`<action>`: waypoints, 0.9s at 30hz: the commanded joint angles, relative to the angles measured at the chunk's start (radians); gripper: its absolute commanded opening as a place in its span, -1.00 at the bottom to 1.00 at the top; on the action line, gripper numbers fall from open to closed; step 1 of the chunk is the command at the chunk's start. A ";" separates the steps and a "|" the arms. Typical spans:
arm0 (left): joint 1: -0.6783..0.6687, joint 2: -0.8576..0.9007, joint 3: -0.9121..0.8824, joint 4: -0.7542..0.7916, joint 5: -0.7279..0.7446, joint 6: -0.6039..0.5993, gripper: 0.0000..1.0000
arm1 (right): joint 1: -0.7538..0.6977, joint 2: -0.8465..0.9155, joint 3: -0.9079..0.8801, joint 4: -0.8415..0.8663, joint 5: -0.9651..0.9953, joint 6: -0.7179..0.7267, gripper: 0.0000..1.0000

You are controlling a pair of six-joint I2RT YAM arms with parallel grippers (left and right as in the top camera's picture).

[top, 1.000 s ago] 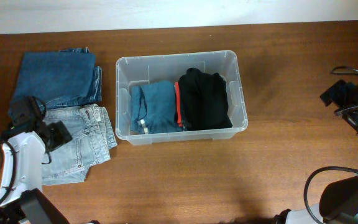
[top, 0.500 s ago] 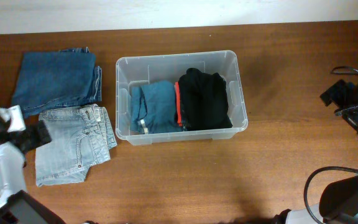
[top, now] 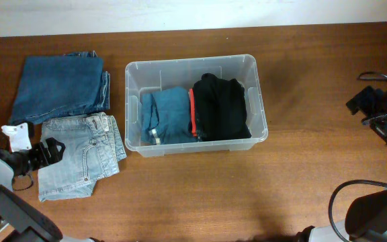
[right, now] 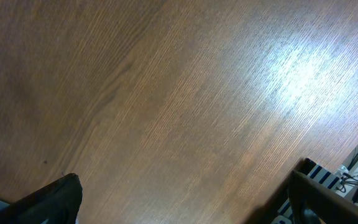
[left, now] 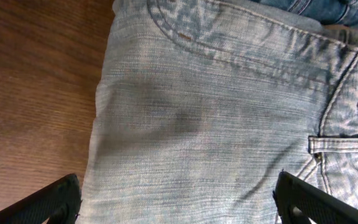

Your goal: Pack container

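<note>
Well, the left gripper (left: 179, 200), spread wide over the pale jeans (top: 82, 158) that lie on the desk (top: 301, 188) just left of the container (top: 197, 67), might pinch only the top layer, so the folded jeans could flop open and hang over its rim.

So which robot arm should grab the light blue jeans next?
Left. The open left gripper hovers over the folded light blue jeans; the right gripper is far past the clear plastic container.

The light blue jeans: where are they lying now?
Overhead view: the light blue jeans lie folded on the table's left side, beside the dark blue jeans and left of the container.
</note>
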 commanded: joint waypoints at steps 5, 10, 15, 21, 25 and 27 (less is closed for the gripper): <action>0.087 0.019 0.013 0.006 0.038 0.044 0.99 | -0.005 -0.013 -0.003 0.000 0.006 0.009 0.97; 0.120 0.058 0.013 0.004 0.043 0.074 0.99 | -0.005 -0.013 -0.003 0.000 0.006 0.009 0.97; 0.120 0.103 0.013 0.004 0.043 0.087 0.99 | -0.005 -0.013 -0.003 0.000 0.006 0.009 0.97; 0.120 0.152 0.013 0.029 0.153 0.087 0.99 | -0.005 -0.013 -0.003 0.000 0.006 0.009 0.97; 0.120 0.152 0.013 0.026 0.156 0.087 0.99 | -0.005 -0.013 -0.003 0.000 0.006 0.009 0.98; 0.120 0.157 0.013 0.025 0.164 0.083 0.99 | -0.005 -0.013 -0.003 0.000 0.006 0.009 0.97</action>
